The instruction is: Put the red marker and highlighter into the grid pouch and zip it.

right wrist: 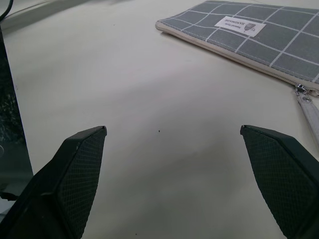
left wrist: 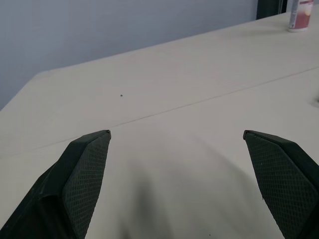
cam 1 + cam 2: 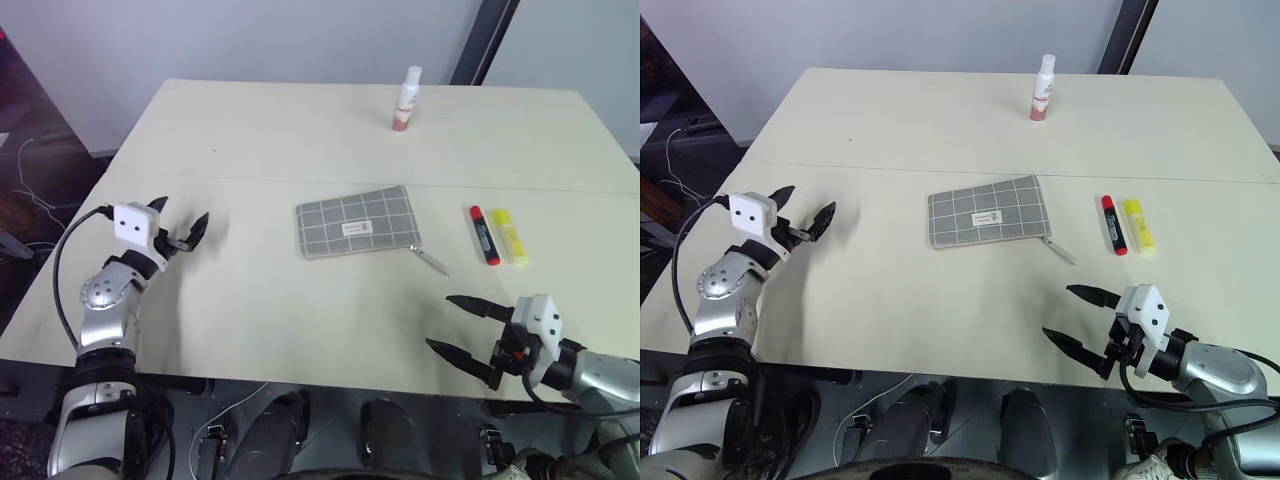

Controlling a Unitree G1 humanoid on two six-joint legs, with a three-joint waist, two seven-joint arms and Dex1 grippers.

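Centrally, white label on grid pouch

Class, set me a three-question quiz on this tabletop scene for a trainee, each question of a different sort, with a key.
1. True or false: the slim red marker lies inside the flat grey fabric grid pouch.
2. Which lies nearer the pouch: A) the flat yellow highlighter, B) the red marker, C) the white bottle with a reddish base?
3. Fill in: both the left gripper and the right gripper have their fingers ____ and hold nothing.

Key
1. False: it lies on the cream table to the right of the pouch, beside the highlighter.
2. B.
3. Open.
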